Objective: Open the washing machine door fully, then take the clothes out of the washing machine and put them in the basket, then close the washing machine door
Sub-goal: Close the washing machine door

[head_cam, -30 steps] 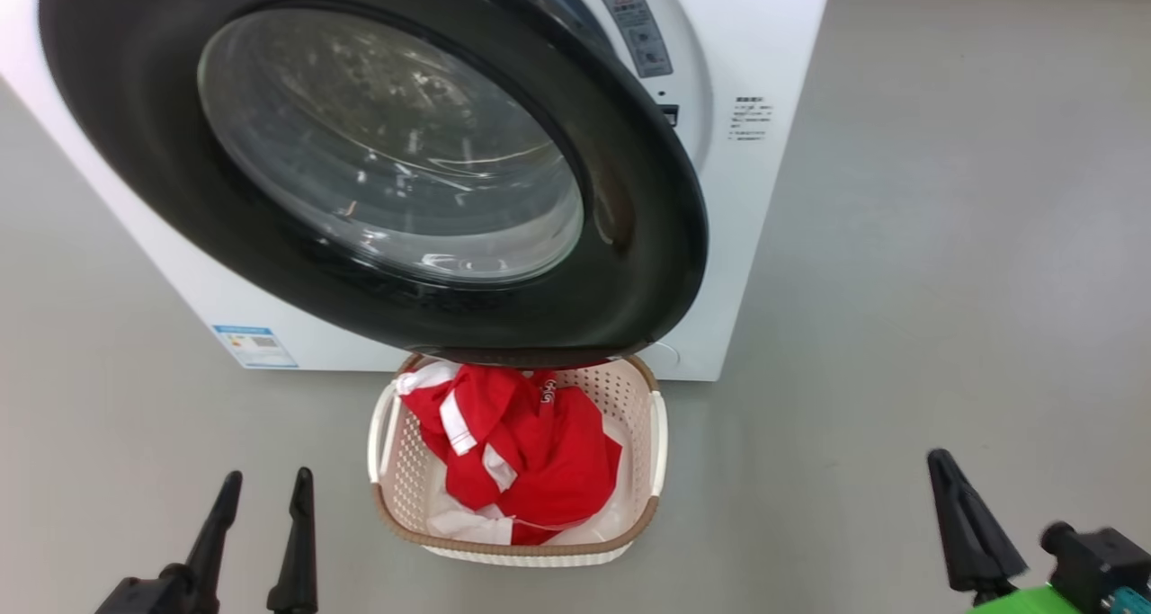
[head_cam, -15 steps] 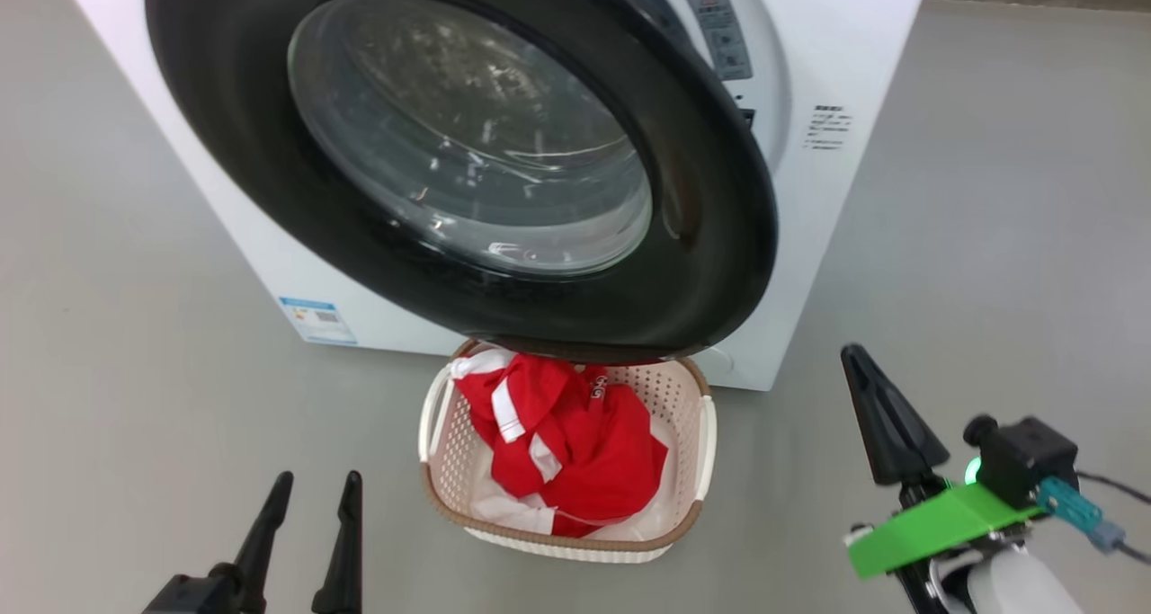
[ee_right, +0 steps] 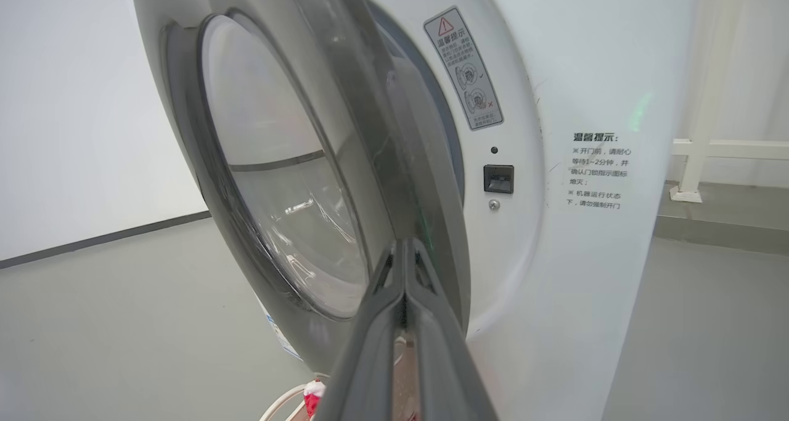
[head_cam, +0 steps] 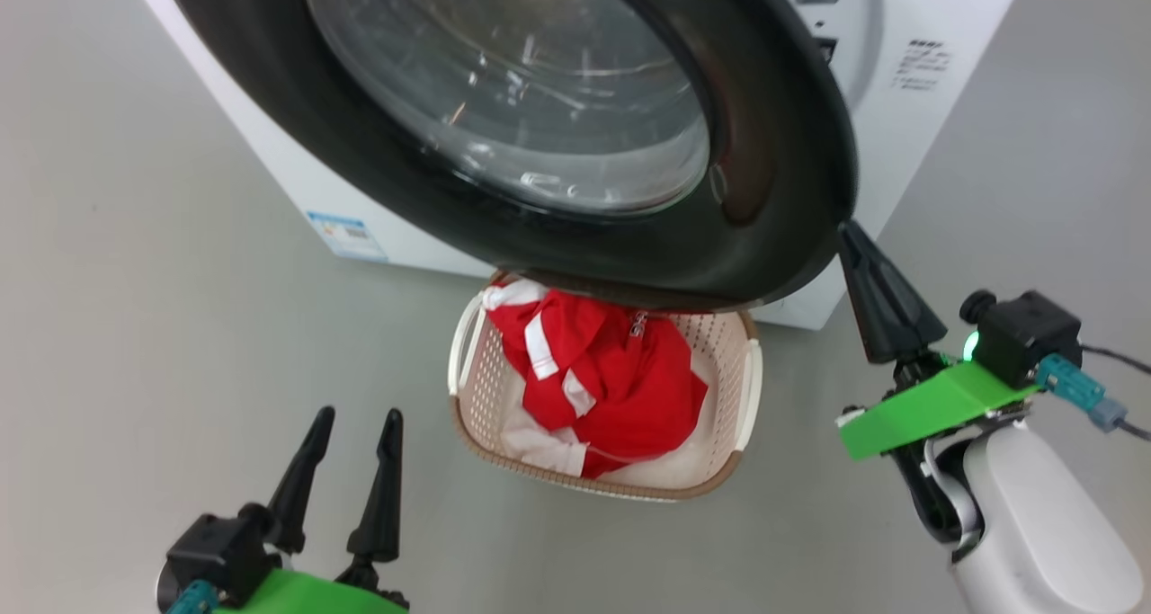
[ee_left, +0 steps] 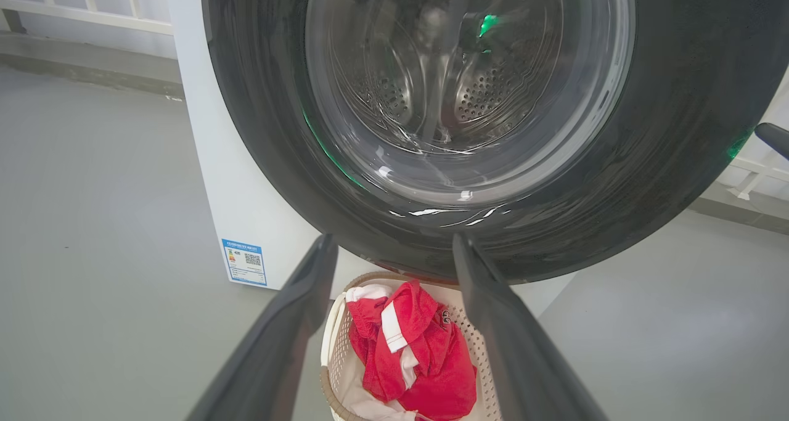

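Clothes (head_cam: 620,380) lie in the basket (head_cam: 490,380) under the open door (head_cam: 773,146); the right jaws, pressed together, sit beside its edge (likely as a blunt pusher) to swing it shut. Left jaws hang apart.

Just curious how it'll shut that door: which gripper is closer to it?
The right gripper: shut, its tips by the door's edge. The left gripper hangs open low down, beside the basket.
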